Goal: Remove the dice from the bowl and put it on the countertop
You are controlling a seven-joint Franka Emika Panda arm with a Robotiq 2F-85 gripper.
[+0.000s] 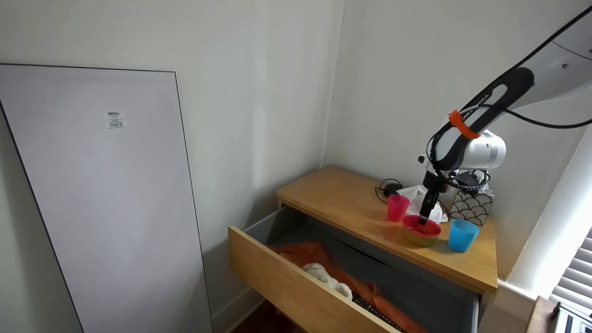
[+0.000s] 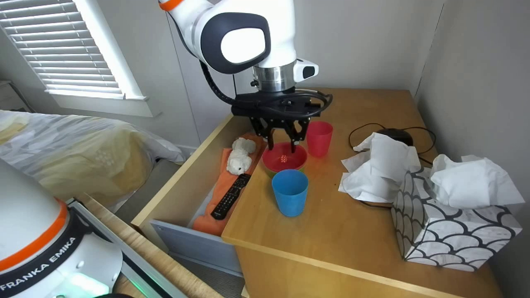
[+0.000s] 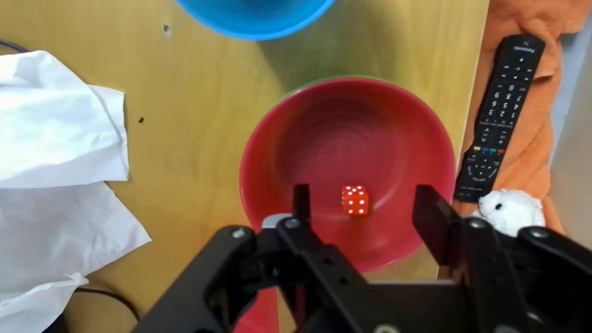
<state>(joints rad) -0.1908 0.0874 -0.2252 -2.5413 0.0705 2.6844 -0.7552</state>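
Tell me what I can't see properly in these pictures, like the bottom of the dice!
Red dice: its own body hides its bottom in the wrist view.
Blue cup: the wrist view's top edge cuts it off.
White label: the writing is too small and blurry in an exterior view.
Black thing with a cord: partly behind white paper in an exterior view; can't tell what it is.

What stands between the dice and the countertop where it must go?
The wall of the bowl surrounds the dice, so it probably must be lifted out first. Nothing visible stands between the dice and the open gripper.
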